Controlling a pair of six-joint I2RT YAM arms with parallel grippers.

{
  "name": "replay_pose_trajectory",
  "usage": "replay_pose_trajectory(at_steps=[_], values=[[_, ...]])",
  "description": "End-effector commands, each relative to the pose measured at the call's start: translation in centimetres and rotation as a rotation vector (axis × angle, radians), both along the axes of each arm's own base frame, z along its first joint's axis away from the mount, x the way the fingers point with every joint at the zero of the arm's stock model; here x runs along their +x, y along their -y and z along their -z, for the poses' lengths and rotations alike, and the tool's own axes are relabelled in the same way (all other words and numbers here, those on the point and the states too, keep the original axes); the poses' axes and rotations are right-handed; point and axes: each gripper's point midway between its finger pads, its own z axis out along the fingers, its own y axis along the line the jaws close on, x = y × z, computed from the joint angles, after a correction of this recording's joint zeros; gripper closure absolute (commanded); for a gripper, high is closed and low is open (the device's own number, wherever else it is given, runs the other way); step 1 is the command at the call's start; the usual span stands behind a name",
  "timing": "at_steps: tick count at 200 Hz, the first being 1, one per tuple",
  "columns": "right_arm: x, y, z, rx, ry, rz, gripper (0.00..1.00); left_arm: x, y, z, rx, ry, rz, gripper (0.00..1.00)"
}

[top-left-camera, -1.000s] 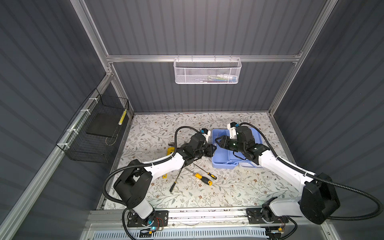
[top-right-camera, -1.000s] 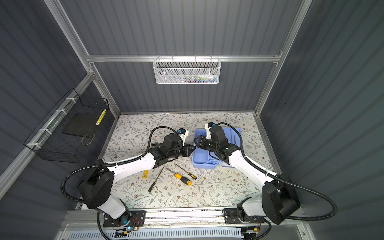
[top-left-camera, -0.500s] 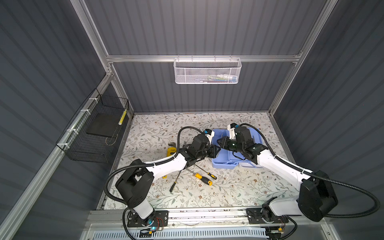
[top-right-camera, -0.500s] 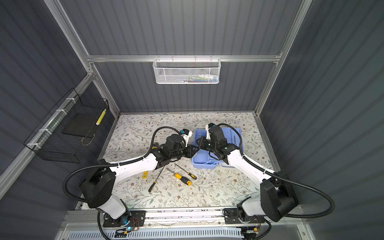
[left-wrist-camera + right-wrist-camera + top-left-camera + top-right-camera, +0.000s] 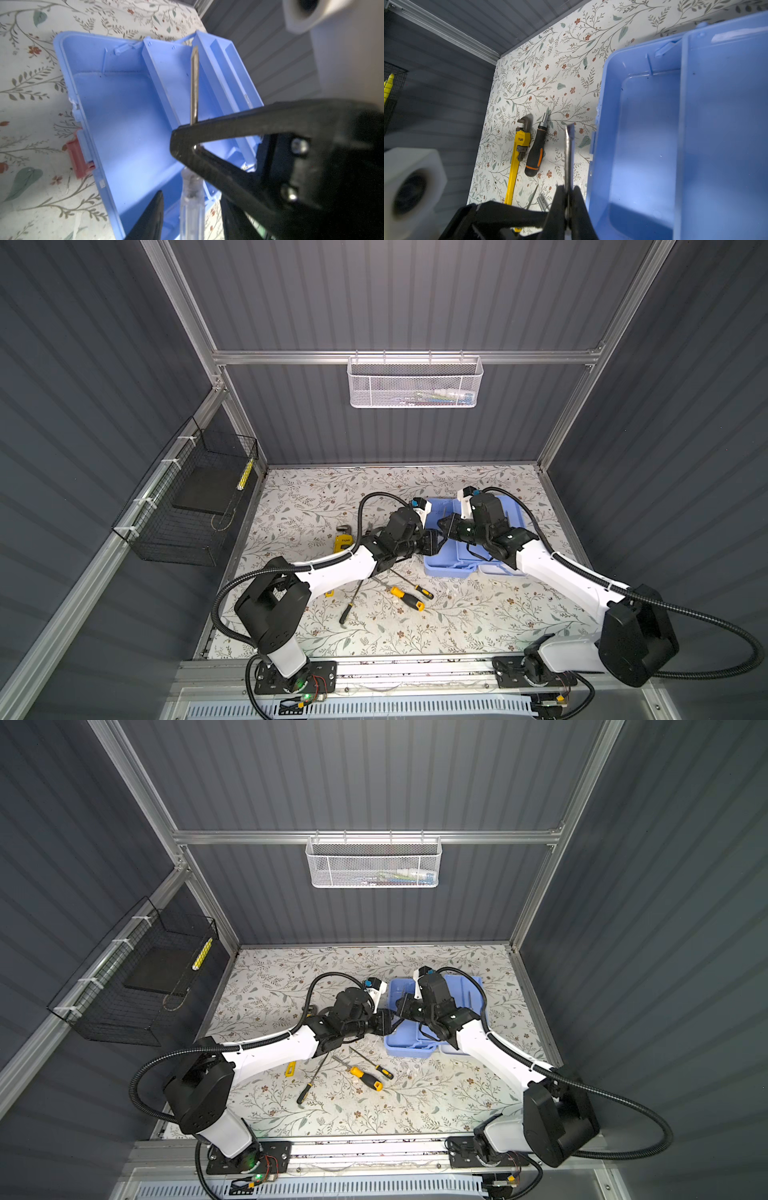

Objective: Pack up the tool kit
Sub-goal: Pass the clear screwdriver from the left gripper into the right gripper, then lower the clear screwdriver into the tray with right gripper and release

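Handover step. Right gripper (image 5: 568,189) jaws clenched on screwdriver (image 5: 194,87) shaft; left gripper (image 5: 191,200) jaws seemingly released round handle. Next: right lowers it into tool kit (image 5: 124,116).

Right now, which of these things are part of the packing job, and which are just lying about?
Part of the job: blue tool kit box; clear-handled screwdriver; yellow pipe wrench; black-and-orange driver; loose screwdrivers.
Just lying about: white mesh basket; black wire basket.

Right jaws now tight on the screwdriver (image 5: 568,155) shaft; left jaws newly apart around its handle.
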Motion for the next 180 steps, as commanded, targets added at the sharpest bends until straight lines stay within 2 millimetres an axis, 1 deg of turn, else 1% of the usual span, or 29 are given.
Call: replay_pose_trajectory(at_steps=[1, 8, 13, 19, 33, 43, 49, 56, 64, 67, 69, 82, 91, 102, 110, 114, 134, 180], values=[[-0.5, 1.8, -1.5, -0.064, 0.041, 0.009, 1.00, -0.3, -0.9, -1.1, 0.028, 0.043, -0.012, 0.30], [-0.7, 2.6, -1.7, -0.084, 0.044, 0.022, 1.00, -0.2, -1.5, -1.2, 0.042, 0.058, -0.034, 0.19], [-0.8, 3.3, -1.9, -0.097, 0.046, 0.034, 1.00, -0.1, -2.1, -1.3, 0.053, 0.070, -0.052, 0.13], [-0.9, 4.0, -2.0, -0.113, 0.051, 0.044, 1.00, 0.0, -2.7, -1.2, 0.070, 0.085, -0.076, 0.09], [-1.3, 6.7, -2.5, -0.180, 0.061, 0.086, 1.00, 0.4, -4.5, -1.0, 0.119, 0.113, -0.136, 0.03], [-1.4, 8.4, -3.0, -0.217, 0.067, 0.108, 1.00, 0.7, -5.6, -0.6, 0.171, 0.127, -0.165, 0.01], [-1.9, 9.5, -2.9, -0.242, 0.046, 0.115, 1.00, 0.8, -6.3, -0.2, 0.205, 0.127, -0.183, 0.00], [-2.0, 10.9, -3.0, -0.264, 0.039, 0.135, 1.00, 0.9, -7.0, 0.3, 0.240, 0.125, -0.199, 0.00], [-2.1, 12.4, -2.7, -0.300, 0.022, 0.156, 1.00, 1.1, -7.7, 0.8, 0.273, 0.116, -0.213, 0.00], [-2.2, 12.8, -3.1, -0.305, 0.030, 0.164, 1.00, 1.1, -8.0, 0.9, 0.282, 0.112, -0.217, 0.00], [-2.4, 13.4, -3.5, -0.317, 0.042, 0.175, 1.00, 1.1, -8.1, 1.0, 0.288, 0.110, -0.221, 0.00], [-2.6, 15.7, -3.4, -0.389, 0.026, 0.211, 1.00, 1.2, -9.0, 1.8, 0.314, 0.092, -0.233, 0.00], [-2.7, 16.8, -3.3, -0.422, 0.011, 0.221, 1.00, 1.2, -9.6, 2.1, 0.323, 0.085, -0.240, 0.00], [-2.6, 17.9, -3.2, -0.463, -0.008, 0.229, 1.00, 1.3, -10.2, 2.3, 0.329, 0.080, -0.253, 0.00], [-2.6, 18.5, -3.5, -0.492, -0.005, 0.232, 1.00, 1.4, -10.7, 2.5, 0.338, 0.073, -0.262, 0.00], [-2.2, 18.8, -2.7, -0.515, -0.032, 0.229, 1.00, 1.5, -10.9, 2.6, 0.341, 0.072, -0.266, 0.00], [-1.7, 20.1, -2.3, -0.605, -0.075, 0.231, 1.00, 1.7, -12.1, 2.9, 0.359, 0.058, -0.284, 0.00], [-0.9, 21.2, -1.4, -0.720, -0.177, 0.182, 1.00, 1.6, -14.2, 3.4, 0.382, 0.043, -0.316, 0.00]])
